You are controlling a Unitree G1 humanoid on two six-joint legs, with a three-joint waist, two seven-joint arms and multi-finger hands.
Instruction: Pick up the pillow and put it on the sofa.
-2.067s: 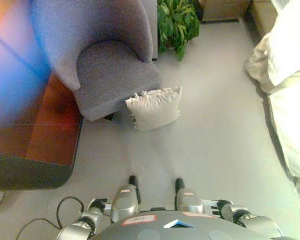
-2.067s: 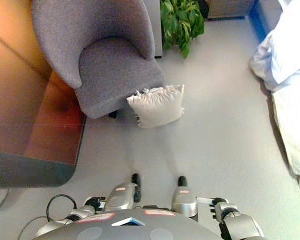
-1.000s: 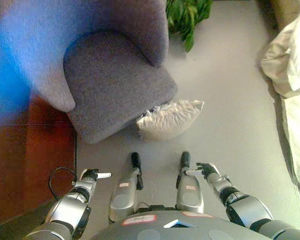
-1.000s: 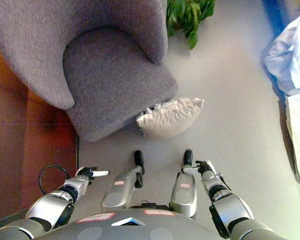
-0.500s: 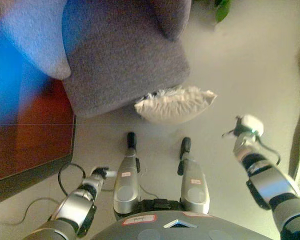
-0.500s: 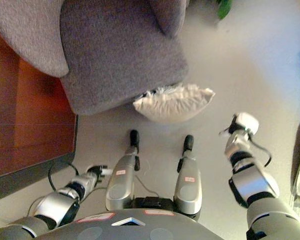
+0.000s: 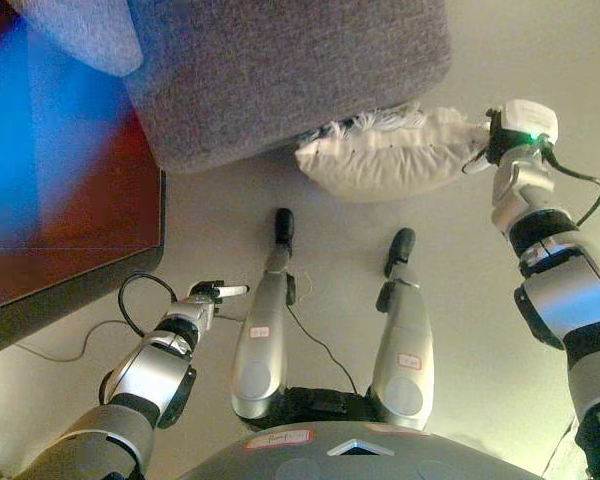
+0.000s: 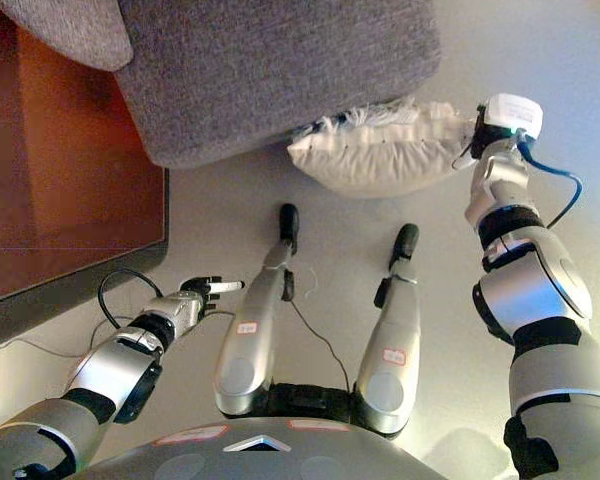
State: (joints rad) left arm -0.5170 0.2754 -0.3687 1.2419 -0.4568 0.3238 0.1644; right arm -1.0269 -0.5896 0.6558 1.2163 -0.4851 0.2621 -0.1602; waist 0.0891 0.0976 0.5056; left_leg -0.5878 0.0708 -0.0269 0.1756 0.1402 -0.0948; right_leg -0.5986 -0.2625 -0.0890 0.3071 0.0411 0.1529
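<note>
Right eye view: pillow [image 8: 375,158] unlifted on floor against grey armchair [image 8: 270,70]; right hand [image 8: 477,135] at pillow's end, fingers hidden; left hand [image 8: 205,293] relaxed, well apart.

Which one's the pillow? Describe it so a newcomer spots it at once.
Find the big grey armchair at the top of the view. On the pale floor right against its front edge lies the pillow, a plump cream cushion with a frayed fringe along its top. It is the only light, soft thing there, and the right hand is at its right end.

Both head views look steeply down, apparently sharing one floor [image 7: 460,300] scene.
</note>
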